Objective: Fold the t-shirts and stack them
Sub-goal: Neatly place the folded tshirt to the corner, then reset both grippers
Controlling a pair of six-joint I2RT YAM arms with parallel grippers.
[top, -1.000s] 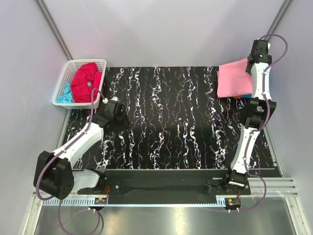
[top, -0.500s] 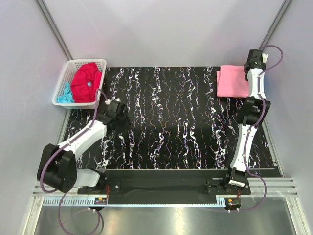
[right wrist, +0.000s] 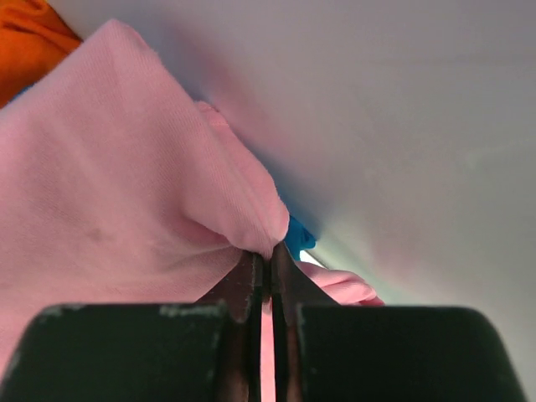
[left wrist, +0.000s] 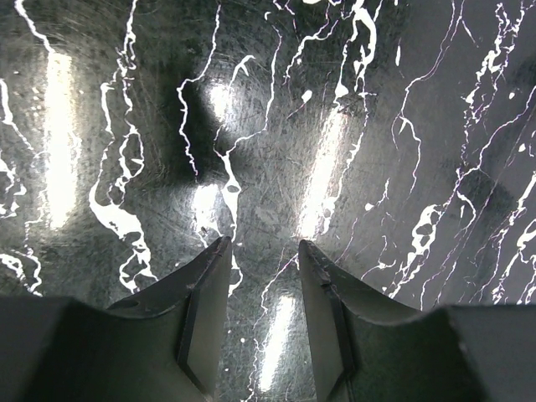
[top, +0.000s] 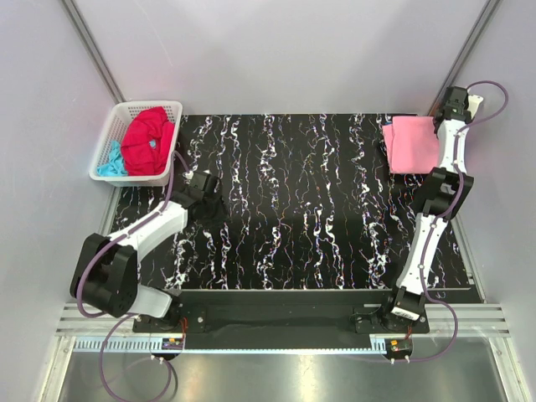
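Note:
A folded light pink t-shirt [top: 412, 144] lies at the table's far right corner, on top of a stack; the right wrist view shows slivers of a blue shirt [right wrist: 298, 235] and an orange shirt [right wrist: 29, 38] beneath the pink cloth [right wrist: 117, 184]. My right gripper [right wrist: 268, 255] is shut on a pinch of the pink shirt's edge, close to the right wall. A crimson red t-shirt [top: 148, 140] and a pale aqua one [top: 110, 161] lie crumpled in the white basket [top: 140, 108]. My left gripper [left wrist: 264, 247] hovers open and empty over bare marbled table, near the basket.
The black marbled tabletop [top: 293, 201] stretches between the two arms. Grey walls enclose the far side and both sides, and the right wall [right wrist: 419, 109] is very near my right gripper. The basket stands at the table's far left corner.
My right gripper has dragged the pink shirt and its stack rightward toward the far right corner. The left gripper has shifted slightly right and nearer, staying open.

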